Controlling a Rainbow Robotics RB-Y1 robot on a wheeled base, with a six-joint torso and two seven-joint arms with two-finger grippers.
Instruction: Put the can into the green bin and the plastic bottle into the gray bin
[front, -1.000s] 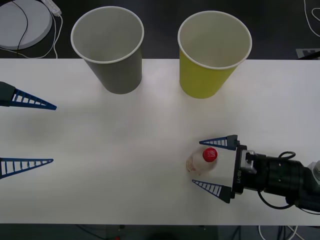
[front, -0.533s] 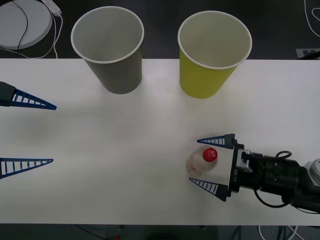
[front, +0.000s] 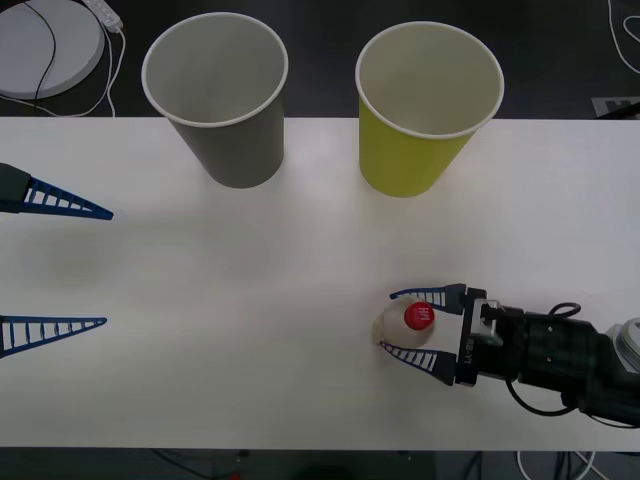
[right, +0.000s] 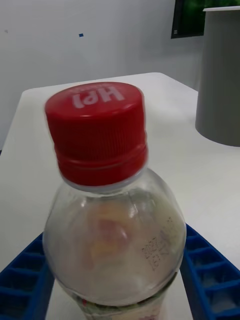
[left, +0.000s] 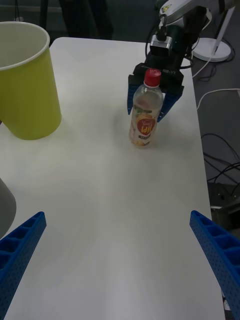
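The plastic bottle (front: 408, 322) (right: 115, 225) (left: 145, 112) stands upright on the white table (front: 250, 300), clear with a red cap. My right gripper (front: 388, 321) (left: 145, 111) is shut on the plastic bottle, its blue fingers (right: 210, 270) bent against both sides of the body. At the table's back edge stand the gray bin (front: 225, 110) (right: 220, 75) and, to its right, the green bin (front: 420, 120) (left: 27, 85). My left gripper (front: 109, 268) (left: 117, 216) waits open at the left side of the table. The can is out of view.
Behind the table's far left corner lies a white round disc (front: 45, 40) with a cable. A lamp base (left: 215, 50) and cables sit on the floor beyond the right arm. The table's front edge runs just below the right gripper.
The right gripper's fingers have closed from wide apart onto the bottle's sides. The bottle has stayed in place, and the left arm has not moved.
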